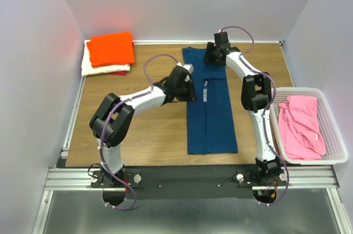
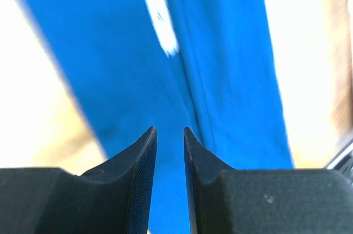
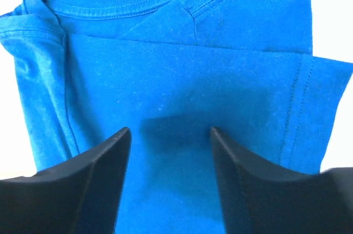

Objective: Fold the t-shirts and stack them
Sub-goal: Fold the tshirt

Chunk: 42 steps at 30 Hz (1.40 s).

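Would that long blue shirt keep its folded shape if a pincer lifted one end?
Probably not: the blue shirt is thin cloth in loose flat layers, so it would likely sag and unfold. Pushed along the wooden table, it may bunch up rather than slide.

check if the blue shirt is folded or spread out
Partly folded: the blue shirt lies as a long narrow strip, sides turned in, not yet folded end to end.
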Each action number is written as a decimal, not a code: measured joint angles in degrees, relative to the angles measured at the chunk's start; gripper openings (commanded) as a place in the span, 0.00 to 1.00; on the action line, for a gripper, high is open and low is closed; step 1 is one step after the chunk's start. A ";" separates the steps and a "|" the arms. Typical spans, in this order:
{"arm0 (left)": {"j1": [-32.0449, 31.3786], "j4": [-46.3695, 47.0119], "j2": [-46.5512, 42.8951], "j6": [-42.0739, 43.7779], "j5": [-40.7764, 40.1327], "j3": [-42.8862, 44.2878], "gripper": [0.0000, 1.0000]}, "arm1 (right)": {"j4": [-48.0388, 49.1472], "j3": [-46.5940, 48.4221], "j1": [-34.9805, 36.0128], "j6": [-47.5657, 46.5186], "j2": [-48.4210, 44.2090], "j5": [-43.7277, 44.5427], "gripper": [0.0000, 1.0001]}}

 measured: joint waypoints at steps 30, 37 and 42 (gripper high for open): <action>15.72 -12.79 43.36 9.01 -0.09 60.63 0.38 | -0.39 -31.04 0.13 0.83 -22.82 4.74 0.68; 16.59 -13.03 44.83 8.33 -0.92 62.25 0.24 | -0.37 -38.56 3.10 1.01 -31.74 5.33 0.68; 18.47 -12.94 45.46 7.39 -0.85 63.12 0.22 | 0.31 -41.33 6.88 1.05 -36.00 5.66 0.68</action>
